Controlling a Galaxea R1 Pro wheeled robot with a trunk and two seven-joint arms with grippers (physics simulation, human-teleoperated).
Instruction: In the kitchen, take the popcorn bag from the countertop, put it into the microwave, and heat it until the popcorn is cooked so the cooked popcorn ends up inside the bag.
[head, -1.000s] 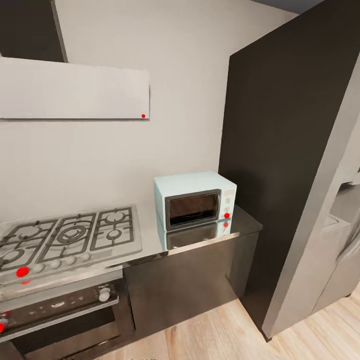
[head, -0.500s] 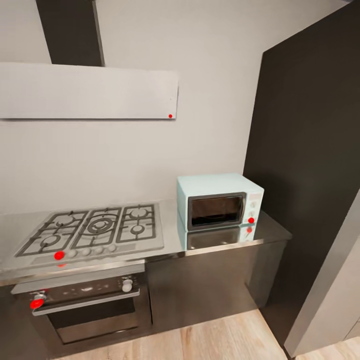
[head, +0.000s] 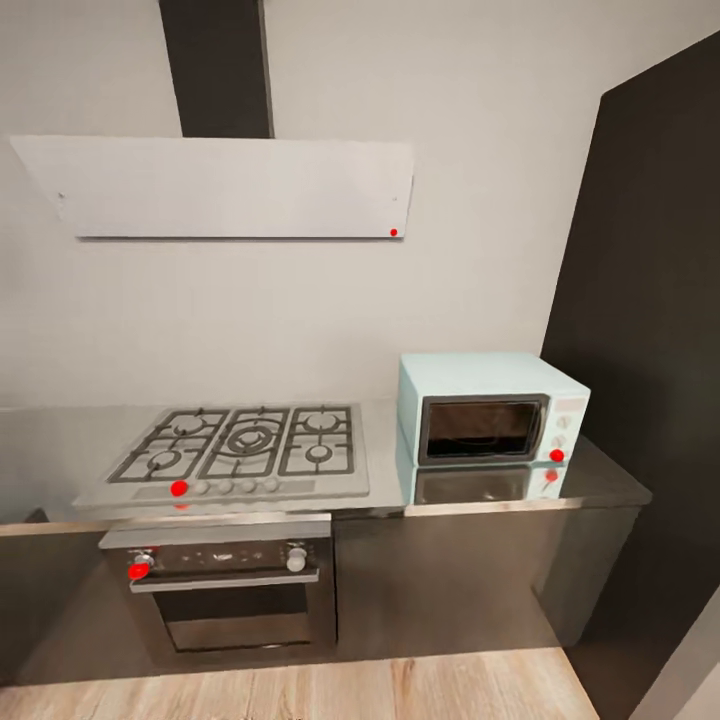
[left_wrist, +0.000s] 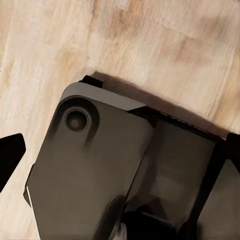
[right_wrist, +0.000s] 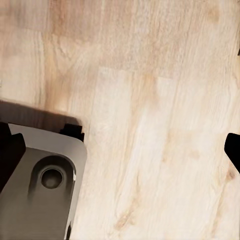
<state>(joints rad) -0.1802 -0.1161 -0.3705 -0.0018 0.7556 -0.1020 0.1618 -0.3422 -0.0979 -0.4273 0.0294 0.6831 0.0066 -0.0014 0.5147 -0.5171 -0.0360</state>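
Meanwhile both wrists aim straight down at the wood floor (right_wrist: 150, 100) beside the robot's base (left_wrist: 90, 175), jaws spread wide.

Soft, even, slightly blurred render; the glossy countertop (head: 610, 485) mirrors the microwave (head: 492, 408). Wrist views show the robot base (left_wrist: 95, 170) shadowing the wood floor (right_wrist: 150, 100).

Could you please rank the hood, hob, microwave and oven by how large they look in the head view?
1. Hood
2. Hob
3. Oven
4. Microwave
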